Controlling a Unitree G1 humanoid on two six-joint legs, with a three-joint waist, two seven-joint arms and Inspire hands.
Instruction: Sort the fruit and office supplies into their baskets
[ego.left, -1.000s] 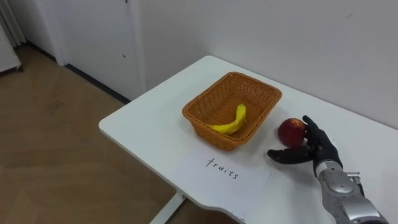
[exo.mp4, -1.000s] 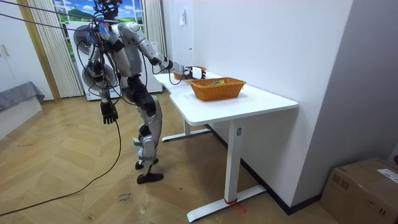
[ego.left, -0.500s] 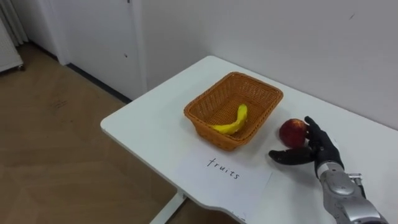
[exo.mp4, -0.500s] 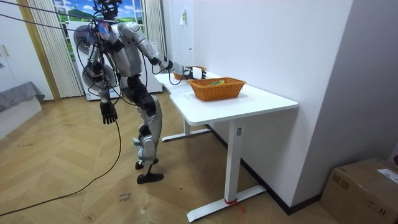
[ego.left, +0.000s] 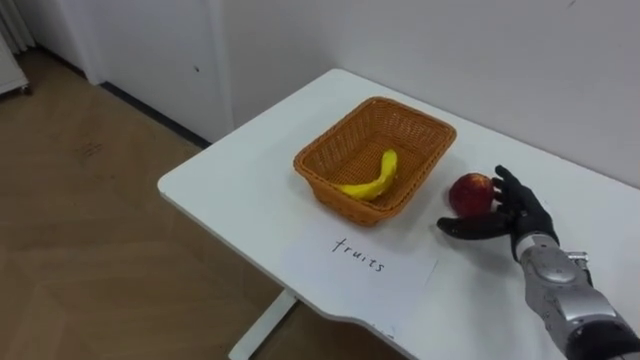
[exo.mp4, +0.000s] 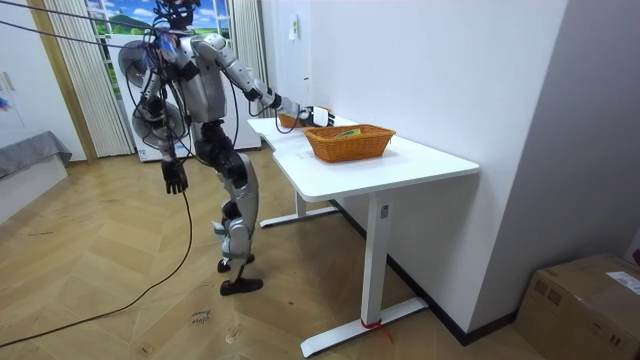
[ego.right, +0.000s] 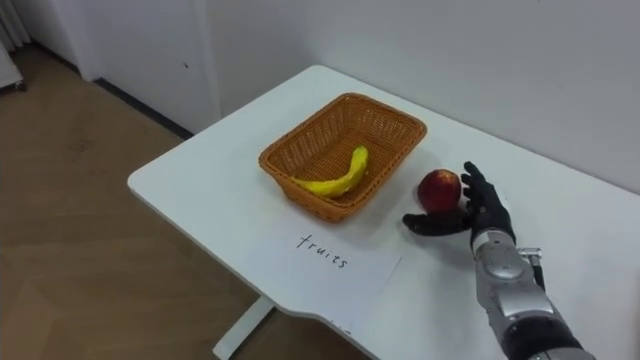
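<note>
white walls (ego.left: 500, 60), wooden floor (ego.left: 90, 220), white table (ego.left: 245, 190)

- Your head camera has moved: both eye views have slid, so the apple (ego.left: 472, 193) at the fingertips of your right hand (ego.left: 518, 218) and the basket (ego.left: 335, 150) beyond it, off to the hand's left, sit a little higher in the picture. Neither has shifted against the hand.
- In the room view your right elbow has risen slightly.
- Your left hand (exo.mp4: 175, 180), hanging at your side, has come up a touch.
</note>
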